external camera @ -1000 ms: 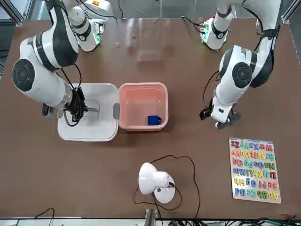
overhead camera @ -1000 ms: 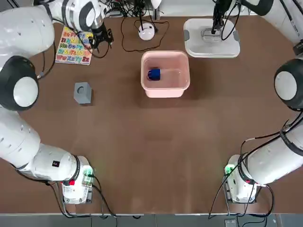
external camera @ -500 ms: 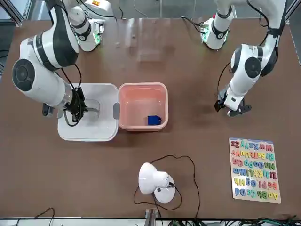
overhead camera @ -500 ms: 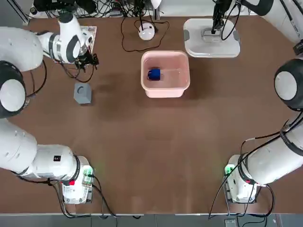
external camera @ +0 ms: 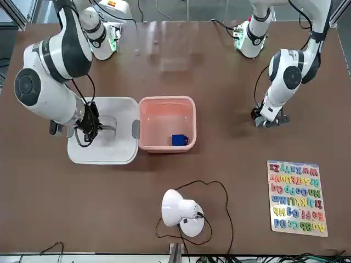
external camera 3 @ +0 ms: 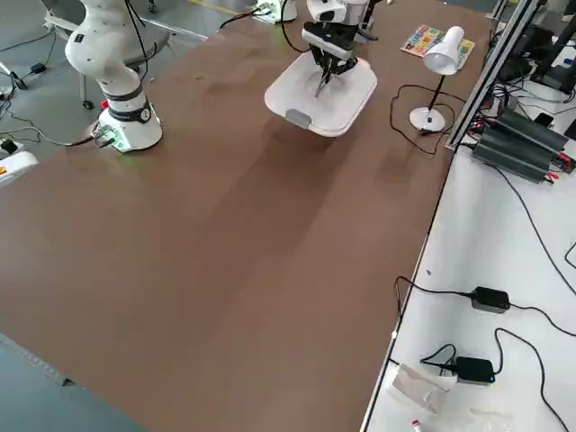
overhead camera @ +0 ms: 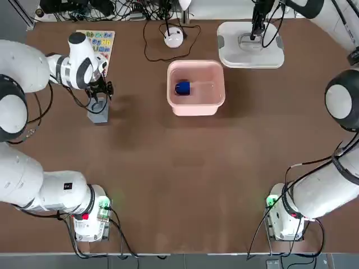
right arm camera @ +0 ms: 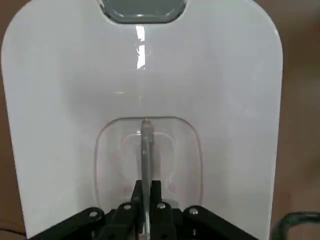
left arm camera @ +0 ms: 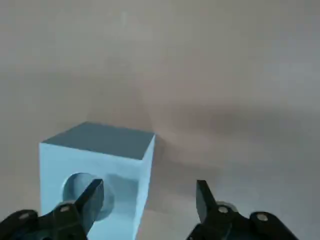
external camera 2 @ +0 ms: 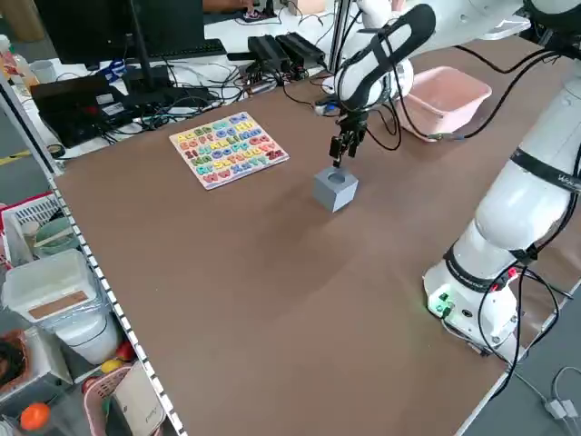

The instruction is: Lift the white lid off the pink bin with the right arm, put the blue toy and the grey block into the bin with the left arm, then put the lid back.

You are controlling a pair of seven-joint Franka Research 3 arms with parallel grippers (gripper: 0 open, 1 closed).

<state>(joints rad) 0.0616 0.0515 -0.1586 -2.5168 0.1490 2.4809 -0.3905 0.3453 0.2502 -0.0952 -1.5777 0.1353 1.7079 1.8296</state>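
I have my left gripper (left arm camera: pixel 150 207) spread above the grey block (left arm camera: pixel 95 175), while my right gripper (right arm camera: pixel 146 192) pinches the handle of the white lid (right arm camera: pixel 220 100) beside the pink bin (overhead camera: pixel 196 106); the blue toy (overhead camera: pixel 183 88) sits inside that bin

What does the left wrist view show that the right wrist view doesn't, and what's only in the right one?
Only the left wrist view: the grey block with a round hollow in its side, and the left gripper near it, jaws open.

Only the right wrist view: the white lid with its handle pinched between the jaws of the right gripper, plus a grey clip.

Both: some brown table and a pair of black jaws.
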